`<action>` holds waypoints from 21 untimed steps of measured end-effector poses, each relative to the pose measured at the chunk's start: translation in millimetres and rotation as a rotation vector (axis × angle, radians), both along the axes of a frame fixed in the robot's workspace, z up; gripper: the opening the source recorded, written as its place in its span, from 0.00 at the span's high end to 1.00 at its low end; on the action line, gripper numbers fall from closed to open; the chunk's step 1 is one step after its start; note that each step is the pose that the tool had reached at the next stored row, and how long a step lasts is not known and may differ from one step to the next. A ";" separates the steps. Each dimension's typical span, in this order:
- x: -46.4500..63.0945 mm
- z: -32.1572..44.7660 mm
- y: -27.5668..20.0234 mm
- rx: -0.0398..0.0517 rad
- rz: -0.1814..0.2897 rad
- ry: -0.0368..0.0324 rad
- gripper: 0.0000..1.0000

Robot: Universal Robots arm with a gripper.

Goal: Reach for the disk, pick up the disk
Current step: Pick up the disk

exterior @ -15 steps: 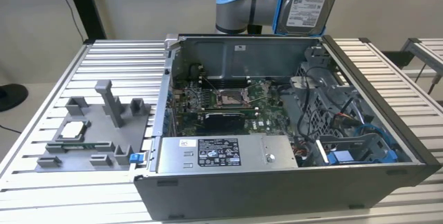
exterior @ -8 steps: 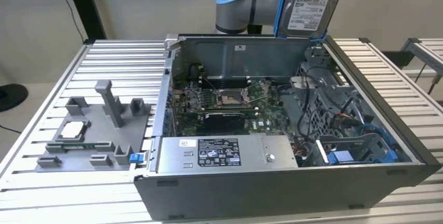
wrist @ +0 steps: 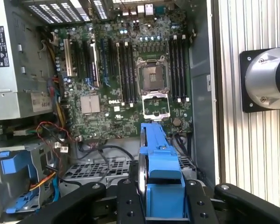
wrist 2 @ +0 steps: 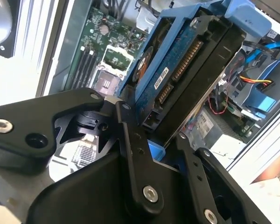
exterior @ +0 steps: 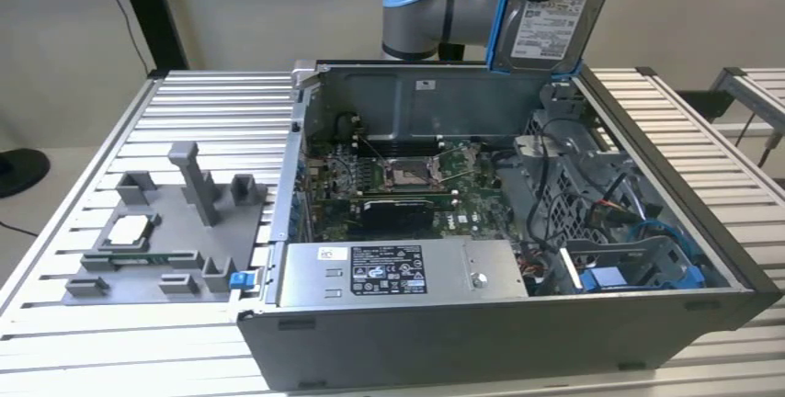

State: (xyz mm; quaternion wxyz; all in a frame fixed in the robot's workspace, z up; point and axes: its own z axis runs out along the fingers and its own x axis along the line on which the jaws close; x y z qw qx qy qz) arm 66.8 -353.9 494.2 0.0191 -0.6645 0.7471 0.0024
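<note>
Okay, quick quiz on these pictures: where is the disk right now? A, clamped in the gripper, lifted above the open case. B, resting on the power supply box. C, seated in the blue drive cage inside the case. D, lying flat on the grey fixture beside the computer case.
A: in the exterior view the disk hangs above the open case, and the second wrist view shows the gripper shut on it.

Small print on the disk (exterior: 547, 22), none legible
</note>
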 end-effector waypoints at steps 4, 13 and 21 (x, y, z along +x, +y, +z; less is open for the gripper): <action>0.3 -1.7 -4.3 -0.0001 0.000 0.0018 1.00; 0.7 -5.8 -12.4 0.0001 -0.001 0.0046 1.00; 1.0 -9.2 -18.0 -0.0001 -0.001 0.0058 1.00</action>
